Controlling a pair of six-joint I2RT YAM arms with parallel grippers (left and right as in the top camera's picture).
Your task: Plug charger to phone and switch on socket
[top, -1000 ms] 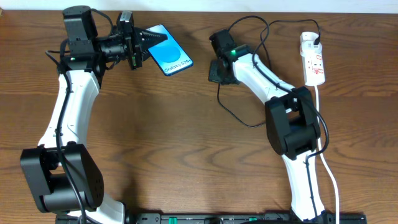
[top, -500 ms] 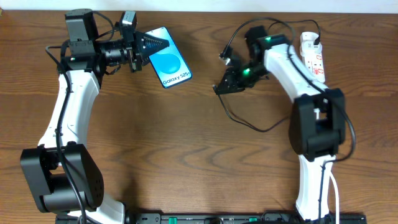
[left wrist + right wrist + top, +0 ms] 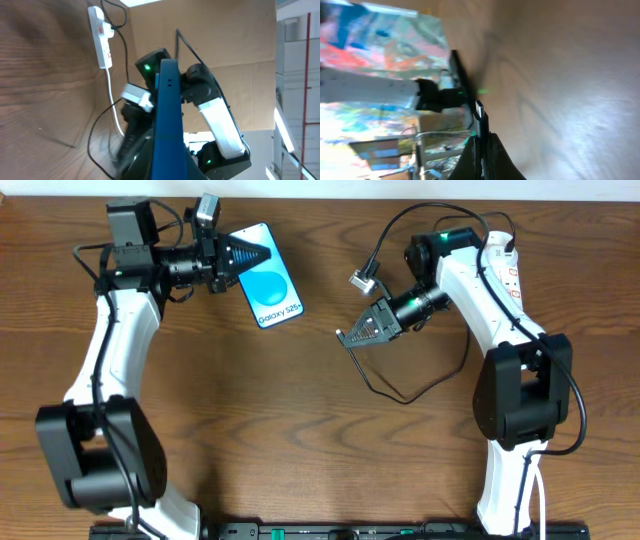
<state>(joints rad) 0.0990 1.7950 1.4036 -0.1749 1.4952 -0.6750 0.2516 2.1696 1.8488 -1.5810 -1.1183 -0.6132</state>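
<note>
The phone [image 3: 268,283] with its blue-green lit screen is held above the far left of the table by my left gripper [image 3: 243,254], which is shut on its upper end. In the left wrist view the phone [image 3: 167,115] shows edge-on. My right gripper [image 3: 352,334] is shut on the charger's connector tip [image 3: 479,111], which points toward the phone's edge [image 3: 461,82], still apart from it. The black charger cable [image 3: 400,395] loops down over the table and back up to the white socket [image 3: 503,265] at the far right, where its plug sits.
The socket's thick white cord [image 3: 531,470] runs down the right side of the table. The socket also shows in the left wrist view [image 3: 101,37]. The black cable's slack lies between the two arms.
My right gripper has swung up with the connector tip, now level and aimed at the phone. My left gripper has tilted the phone slightly.
</note>
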